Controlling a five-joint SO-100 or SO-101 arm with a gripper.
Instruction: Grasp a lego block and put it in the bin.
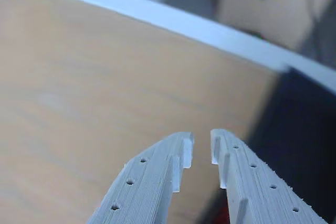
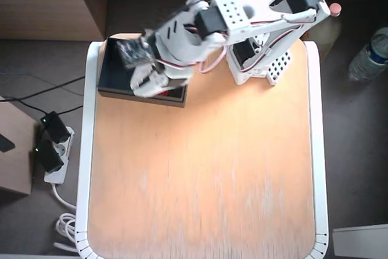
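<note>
Lego block (image 2: 165, 93) shows only as a sliver of red at the near edge of the bin (image 2: 112, 74), just under the arm, in the overhead view; in the wrist view a small red patch (image 1: 224, 214) peeks out low between the fingers, at about six o'clock in the picture. Whether the block lies on the bin's floor or is pinched low in the pincer (image 1: 202, 148), I cannot tell.

The pincer's tips stand close together with a narrow gap of bare wood showing between them, so it looks nearly closed, though nothing sits between the tips themselves. In the overhead view the pincer (image 2: 145, 83) hangs over the bin's front wall, at roughly eleven o'clock on the counter (image 2: 206, 174), with the arm's base (image 2: 260, 59) at about one o'clock.

By my reading the step in hand is the drop into the bin, either about to happen or just done. If the block is held, the next move calls for the fingers to part while the pincer is fully over the dark interior, not over the wall; otherwise, the arm only needs to lift clear.
</note>
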